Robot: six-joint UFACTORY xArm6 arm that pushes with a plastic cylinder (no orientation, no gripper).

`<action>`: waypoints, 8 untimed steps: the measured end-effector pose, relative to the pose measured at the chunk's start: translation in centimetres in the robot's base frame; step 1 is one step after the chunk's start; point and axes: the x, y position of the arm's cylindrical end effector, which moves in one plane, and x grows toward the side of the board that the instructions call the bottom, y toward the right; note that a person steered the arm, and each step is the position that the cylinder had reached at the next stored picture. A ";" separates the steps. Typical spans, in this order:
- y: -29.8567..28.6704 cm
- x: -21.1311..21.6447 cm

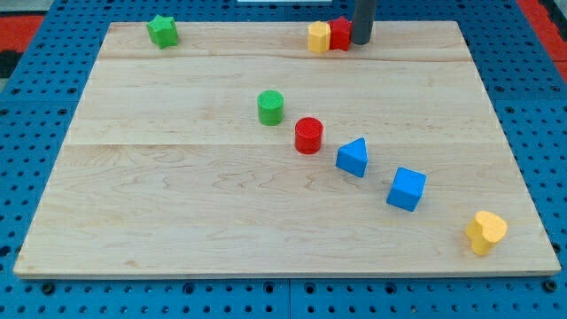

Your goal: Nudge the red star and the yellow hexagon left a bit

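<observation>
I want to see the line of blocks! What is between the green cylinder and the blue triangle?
The red cylinder sits between the green cylinder and the blue triangle, as the camera view shows.

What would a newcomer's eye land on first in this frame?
Probably my tip at the view's top, pressed against the right side of the red star, which touches the yellow hexagon. Next, the diagonal row running from the green cylinder down to the yellow heart-shaped block at bottom right.

A pale wooden board [177, 204] lies on a blue pegboard table [35, 89]. A green star-shaped block [162, 31] sits near the board's 11 o'clock corner, and a green cylinder block [270, 107] stands near the centre. From it, a red cylinder block [308, 135], a blue triangular block [353, 158], a blue cube block [407, 189] and a yellow heart-like block [485, 232] trail toward 4 o'clock.
</observation>
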 end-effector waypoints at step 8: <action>-0.3 -3.3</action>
